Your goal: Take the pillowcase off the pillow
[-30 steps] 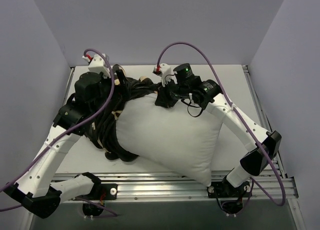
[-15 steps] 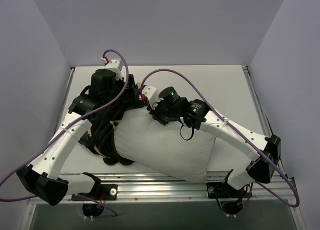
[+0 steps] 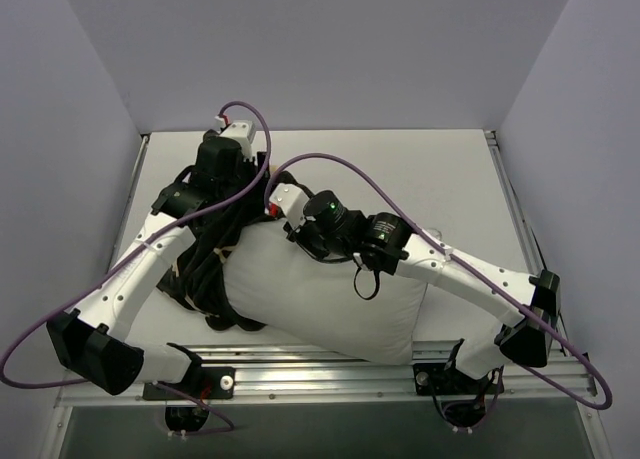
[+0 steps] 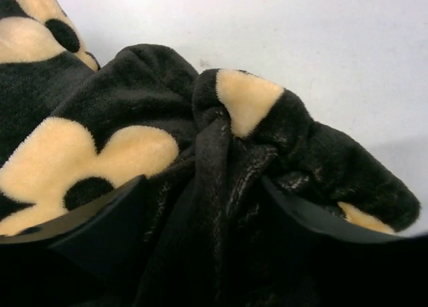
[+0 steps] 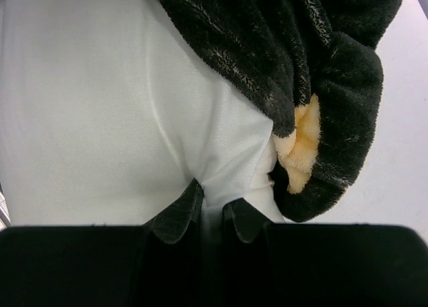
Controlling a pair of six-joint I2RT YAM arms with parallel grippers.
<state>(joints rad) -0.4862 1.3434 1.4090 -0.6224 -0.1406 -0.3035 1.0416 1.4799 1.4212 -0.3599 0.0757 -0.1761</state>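
Note:
The white pillow [image 3: 330, 299] lies across the near half of the table. Its left end sits inside the black pillowcase [image 3: 205, 279], which is bunched up in folds there. My right gripper [image 3: 290, 224] is shut on a pinch of the pillow's white cloth [image 5: 212, 186] at its far corner, with the pillowcase's rim [image 5: 301, 66] just to the left. My left gripper [image 4: 214, 207] is at the far end of the pillowcase [image 4: 221, 126]. Its jaws stand wide, one finger [image 4: 110, 213] on each side of a thick fold of tan-flowered fabric.
The bare white table [image 3: 450, 169] stretches to the far right. Grey walls close in the left, back and right. An aluminium rail [image 3: 330, 364] with the arm bases runs along the near edge. Purple cables loop above both wrists.
The right gripper has pulled the pillow's corner leftward and nearer. The left arm swung right over the pillowcase's far end, and its jaws have narrowed a little around the fold.

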